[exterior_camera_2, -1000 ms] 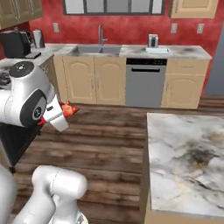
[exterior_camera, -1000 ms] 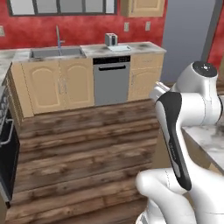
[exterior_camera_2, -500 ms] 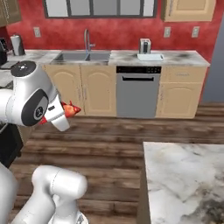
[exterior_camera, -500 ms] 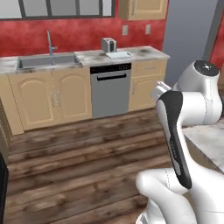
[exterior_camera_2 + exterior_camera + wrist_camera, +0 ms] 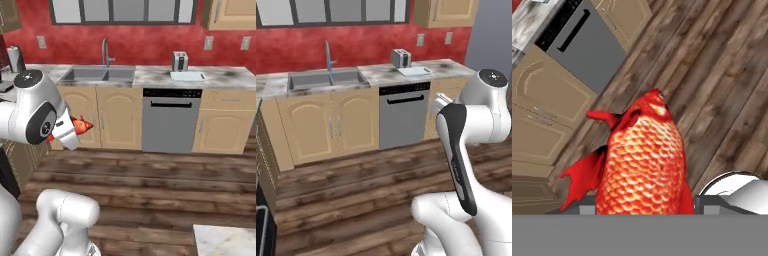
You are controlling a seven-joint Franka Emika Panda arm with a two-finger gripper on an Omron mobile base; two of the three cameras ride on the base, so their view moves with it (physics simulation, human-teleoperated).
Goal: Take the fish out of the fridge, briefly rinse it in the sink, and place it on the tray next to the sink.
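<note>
A red-orange fish (image 5: 643,160) with scaled body stands between the fingers of my gripper (image 5: 644,207), which is shut on it above the wood floor. From the right base camera the fish (image 5: 83,125) sticks out of the hand beside the arm's big white joint. The dark grey sink (image 5: 323,80) with its tall arched faucet (image 5: 329,59) is set in the far counter, and the same sink (image 5: 100,75) also appears in the right base view. A pale flat tray (image 5: 415,71) lies on the counter right of the sink, beside the toaster; that tray (image 5: 187,76) shows here too. The fridge is out of view.
A grey dishwasher (image 5: 403,115) sits under the counter right of the sink cabinets. A toaster (image 5: 400,58) stands behind the tray. Wood floor (image 5: 356,185) lies between me and the counter. A marble island corner (image 5: 225,242) is at the lower right.
The whole picture has shifted: the base has moved, and the sink counter now lies more squarely ahead and larger. The fish stays held in the gripper.
</note>
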